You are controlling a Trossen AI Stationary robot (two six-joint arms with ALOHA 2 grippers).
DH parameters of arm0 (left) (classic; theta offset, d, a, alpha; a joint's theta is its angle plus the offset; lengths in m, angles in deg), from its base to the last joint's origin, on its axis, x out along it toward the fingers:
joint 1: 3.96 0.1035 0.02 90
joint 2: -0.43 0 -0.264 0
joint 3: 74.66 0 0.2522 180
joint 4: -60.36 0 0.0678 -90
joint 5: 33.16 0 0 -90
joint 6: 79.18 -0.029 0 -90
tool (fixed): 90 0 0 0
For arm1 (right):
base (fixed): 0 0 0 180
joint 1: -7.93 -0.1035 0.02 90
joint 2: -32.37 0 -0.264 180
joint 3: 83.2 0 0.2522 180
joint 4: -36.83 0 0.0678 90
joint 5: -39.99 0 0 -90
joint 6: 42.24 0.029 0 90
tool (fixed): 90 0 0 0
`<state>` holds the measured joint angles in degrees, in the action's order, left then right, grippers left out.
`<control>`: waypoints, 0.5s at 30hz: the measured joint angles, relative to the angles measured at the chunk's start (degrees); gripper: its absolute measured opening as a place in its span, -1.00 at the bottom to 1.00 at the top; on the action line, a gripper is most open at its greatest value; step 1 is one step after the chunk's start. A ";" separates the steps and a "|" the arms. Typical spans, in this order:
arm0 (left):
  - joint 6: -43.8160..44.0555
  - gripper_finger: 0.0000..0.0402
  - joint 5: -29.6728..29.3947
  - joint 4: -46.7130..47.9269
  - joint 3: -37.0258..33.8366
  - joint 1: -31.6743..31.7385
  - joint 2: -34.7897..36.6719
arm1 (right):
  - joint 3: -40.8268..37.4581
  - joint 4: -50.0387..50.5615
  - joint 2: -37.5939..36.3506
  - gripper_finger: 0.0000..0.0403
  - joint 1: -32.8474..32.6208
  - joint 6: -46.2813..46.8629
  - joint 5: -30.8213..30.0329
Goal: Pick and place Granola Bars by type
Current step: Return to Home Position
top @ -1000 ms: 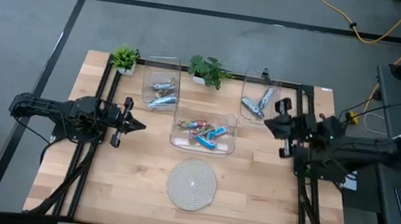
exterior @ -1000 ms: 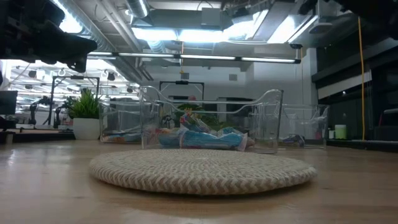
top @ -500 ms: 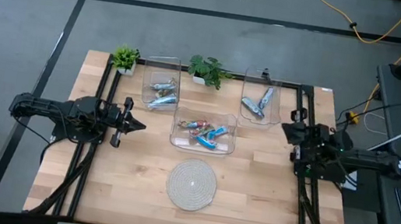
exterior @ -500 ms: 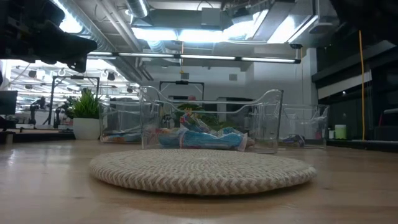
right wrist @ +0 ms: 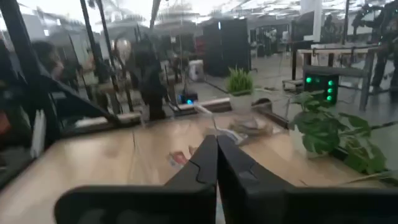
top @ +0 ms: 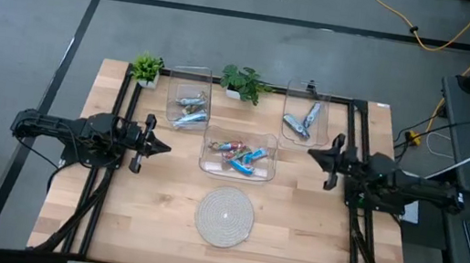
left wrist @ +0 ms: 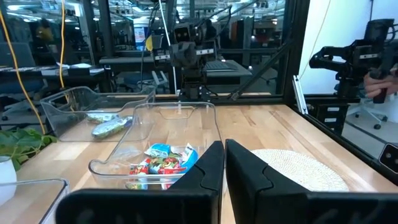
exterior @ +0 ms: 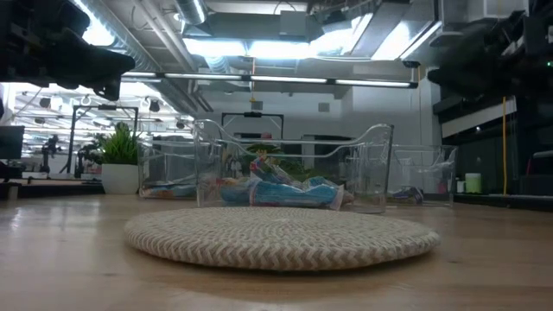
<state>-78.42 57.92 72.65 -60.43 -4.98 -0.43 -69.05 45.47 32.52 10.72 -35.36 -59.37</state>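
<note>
Mixed red, green and blue granola bars (top: 241, 154) lie in the clear middle bin (top: 208, 163); they also show in the left wrist view (left wrist: 163, 163). Silvery bars lie in the far left bin (top: 188, 106) and silvery-green bars in the far right bin (top: 303, 121). My left gripper (top: 163, 148) is shut and empty, hovering left of the middle bin and pointing at it; its shut fingers show in its wrist view (left wrist: 224, 163). My right gripper (top: 311, 151) is shut and empty, hovering right of the middle bin, near the far right bin, pointing toward the table's left.
A round woven mat (top: 225, 214) lies on the wood table near the middle bin's near side. Two small potted plants (top: 146, 68) (top: 244, 83) stand at the far edge. Black frame rails (top: 117, 115) run along the table's left and right sides.
My right arm has drawn back from the far right bin toward the table's right edge and come down. It then reached out again, and its gripper now points level toward the table's left. The bars and bins have stayed in place.
</note>
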 joint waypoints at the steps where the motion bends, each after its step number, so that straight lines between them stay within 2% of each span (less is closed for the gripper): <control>1: 0.00 -0.96 -0.01 -0.02 0.01 0.00 0.00 | 0.00 0.77 0.00 -0.97 0.00 -0.80 -0.02; 4: -0.01 -0.96 0.01 0.00 0.01 0.00 0.00 | 0.00 2.05 0.24 -0.93 0.00 -2.49 0.09; 9: 0.00 -0.94 0.00 0.00 0.02 0.00 0.00 | 0.00 2.85 0.26 -0.91 0.00 -3.17 4.77; 15: 0.00 -0.95 0.00 0.00 0.02 0.00 0.00 | 0.00 2.86 0.26 -0.90 -0.01 -4.24 4.96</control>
<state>-78.42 57.92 72.65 -60.41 -4.98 -0.43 -69.05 48.33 32.78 10.71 -39.60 -54.41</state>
